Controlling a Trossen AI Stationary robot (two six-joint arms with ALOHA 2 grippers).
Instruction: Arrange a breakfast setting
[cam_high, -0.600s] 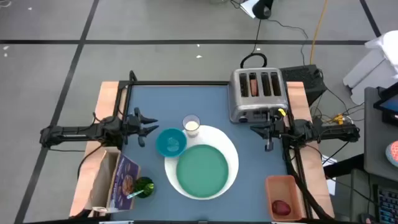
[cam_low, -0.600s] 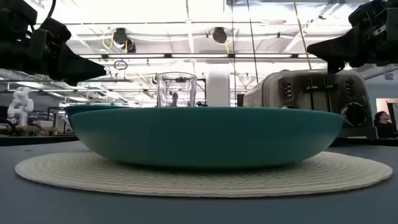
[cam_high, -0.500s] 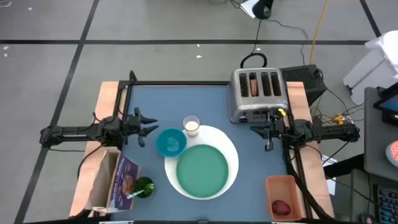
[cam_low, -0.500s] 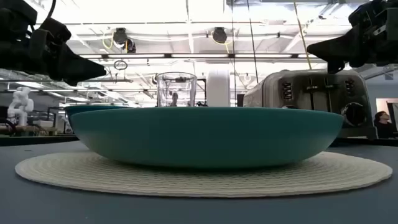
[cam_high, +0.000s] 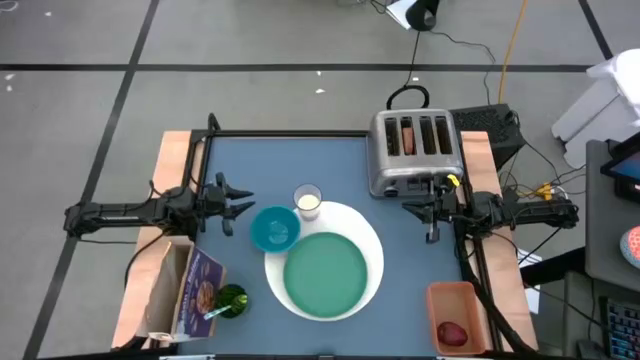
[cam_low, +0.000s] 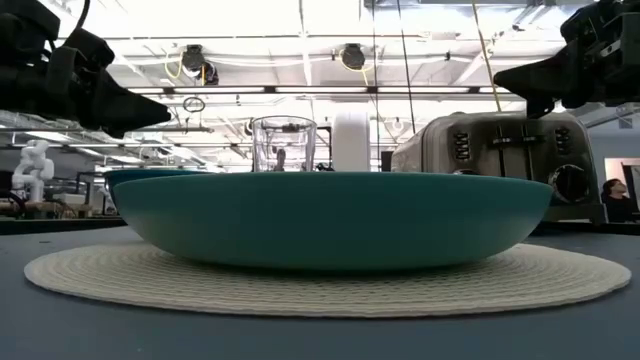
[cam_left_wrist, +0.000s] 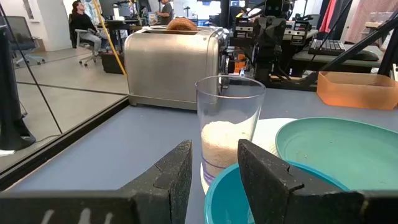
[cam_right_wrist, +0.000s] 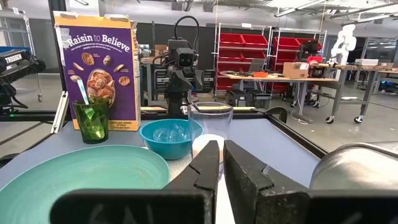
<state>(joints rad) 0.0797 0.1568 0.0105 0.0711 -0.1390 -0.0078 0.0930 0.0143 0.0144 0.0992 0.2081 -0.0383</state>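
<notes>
Table: bowl just beyond left gripper, jaws apart, empty; right gripper jaws together, empty.

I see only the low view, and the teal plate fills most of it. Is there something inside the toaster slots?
Observer: Yes, a brown bagel sits in one slot of the toaster.
Operator: Where is the apple?
Observer: The red apple lies in an orange bin at the table's right edge.
Operator: And the cereal box?
Observer: The purple cereal box stands at the table's left edge, with a green cup holding a spoon beside it.
</notes>
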